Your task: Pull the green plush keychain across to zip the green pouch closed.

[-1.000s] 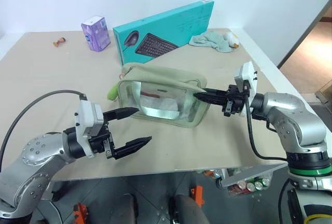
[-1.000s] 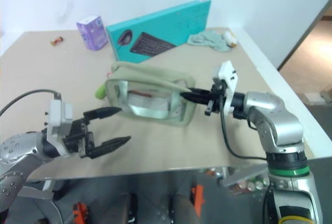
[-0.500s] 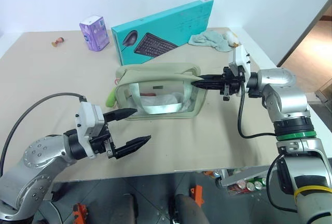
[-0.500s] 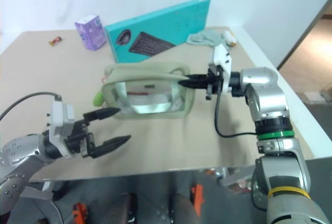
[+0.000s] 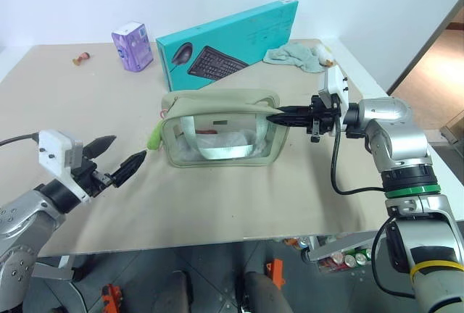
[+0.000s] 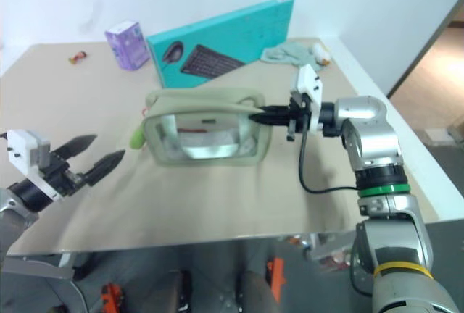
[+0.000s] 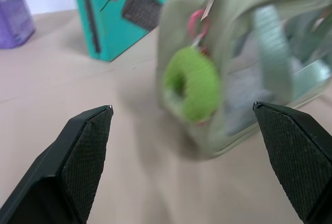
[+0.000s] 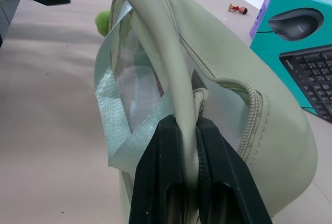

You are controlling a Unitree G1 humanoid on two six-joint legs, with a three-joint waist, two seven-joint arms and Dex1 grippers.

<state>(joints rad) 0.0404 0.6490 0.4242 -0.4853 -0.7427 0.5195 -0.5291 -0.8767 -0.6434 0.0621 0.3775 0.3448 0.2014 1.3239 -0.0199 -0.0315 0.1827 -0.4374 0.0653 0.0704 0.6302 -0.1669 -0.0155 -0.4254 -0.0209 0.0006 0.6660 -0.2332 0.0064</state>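
head stereo: high, down-forward | wrists: close, opposite ends | shared: green pouch (image 5: 221,128)

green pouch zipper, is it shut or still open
Still open at least at the right gripper's end: the green pouch shows its zipper's teeth curving apart there. The green plush keychain hangs at the far end.

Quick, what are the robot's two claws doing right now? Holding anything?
Left gripper: jaws open, holding nothing, near the green plush keychain.
Right gripper: jaws shut on the end of the green pouch.
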